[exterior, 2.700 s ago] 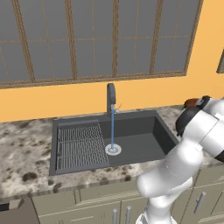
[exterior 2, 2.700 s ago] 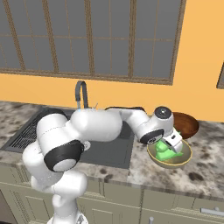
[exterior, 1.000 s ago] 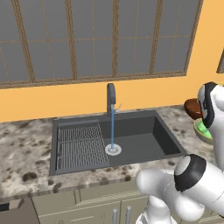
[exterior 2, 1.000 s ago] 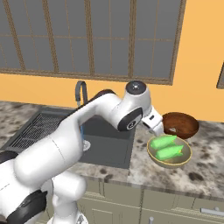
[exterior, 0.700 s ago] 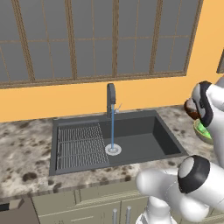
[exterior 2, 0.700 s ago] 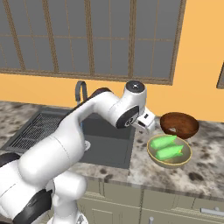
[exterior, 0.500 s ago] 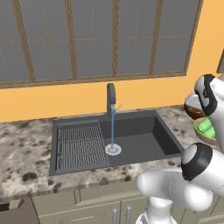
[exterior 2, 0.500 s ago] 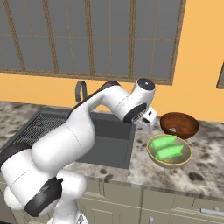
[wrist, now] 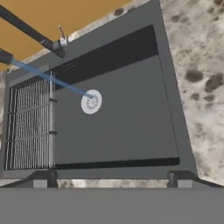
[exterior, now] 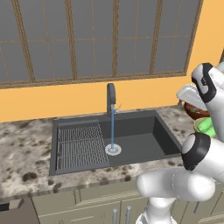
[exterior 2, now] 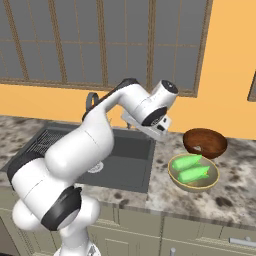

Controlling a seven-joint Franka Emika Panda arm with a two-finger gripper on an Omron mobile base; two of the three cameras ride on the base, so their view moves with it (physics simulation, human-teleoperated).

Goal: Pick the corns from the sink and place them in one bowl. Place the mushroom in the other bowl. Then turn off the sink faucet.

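Above the dark sink point(exterior: 144, 142), hovering with the end effector point(wrist: 112, 184) spread wide, gripping nothing. Seeing both corns point(exterior 2: 192, 169) already in the tan-olive bowl point(exterior 2: 176, 181) on the desk, and water running from the sink faucet point(exterior: 111, 98). Probably going for its pale lever point(wrist: 62, 42) next: approaching sideways, pushing gently, avoiding the spout.
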